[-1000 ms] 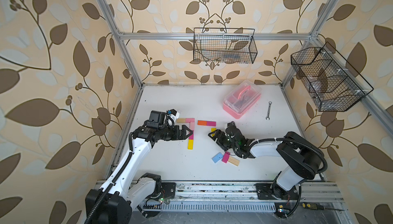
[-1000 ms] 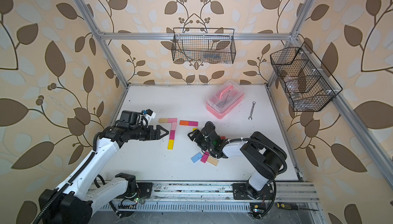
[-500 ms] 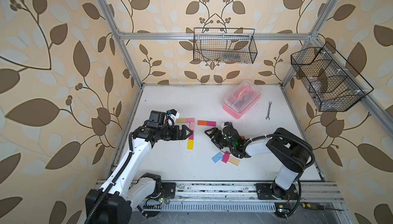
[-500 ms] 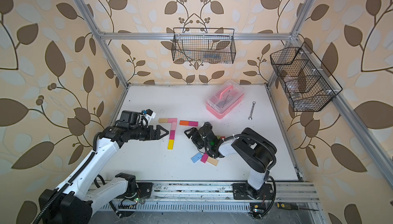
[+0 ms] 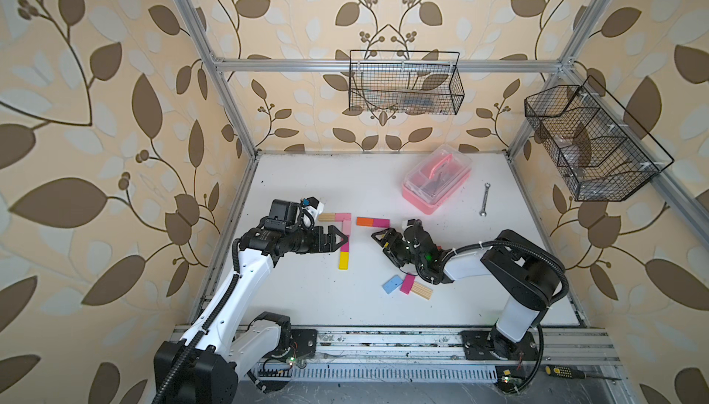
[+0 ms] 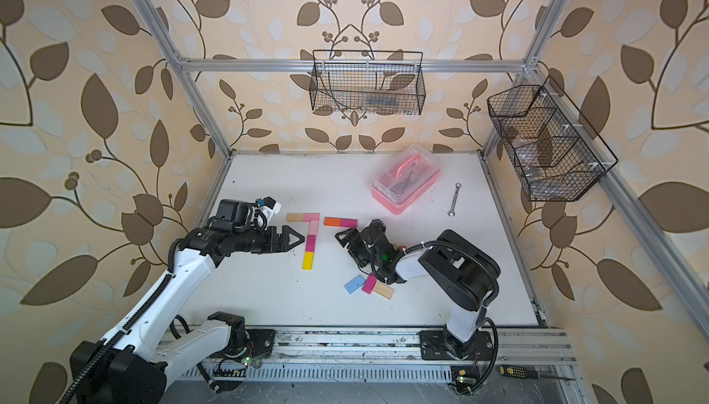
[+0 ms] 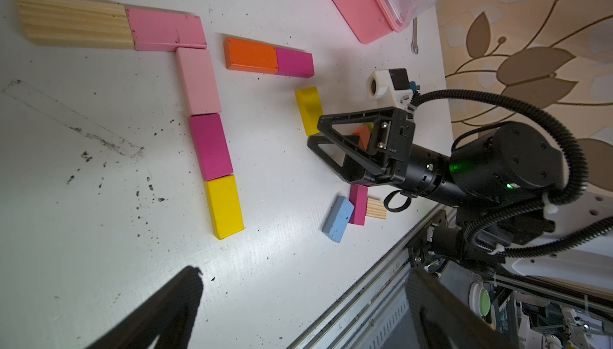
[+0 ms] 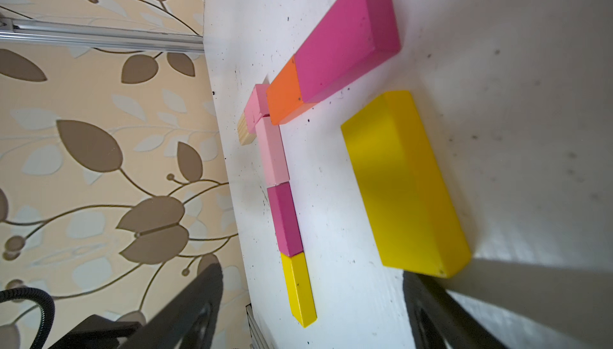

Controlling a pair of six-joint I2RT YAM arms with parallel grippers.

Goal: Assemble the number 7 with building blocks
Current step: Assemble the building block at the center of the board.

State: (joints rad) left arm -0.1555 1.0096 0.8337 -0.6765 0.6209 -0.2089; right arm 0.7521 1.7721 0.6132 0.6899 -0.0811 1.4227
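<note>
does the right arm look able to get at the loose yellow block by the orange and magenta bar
Probably yes: the open right gripper sits right at the loose yellow block, nothing between them.

Twelve blocks [image 5: 343, 260] seen, one box [image 5: 416, 199], one wrench [image 5: 485, 199], two baskets [image 5: 406, 106].

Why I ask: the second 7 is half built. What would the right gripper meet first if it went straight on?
Most likely the loose yellow block, lying just ahead of the right gripper; the orange-and-magenta bar sits beyond it. The gripper is low, near the table top.
</note>
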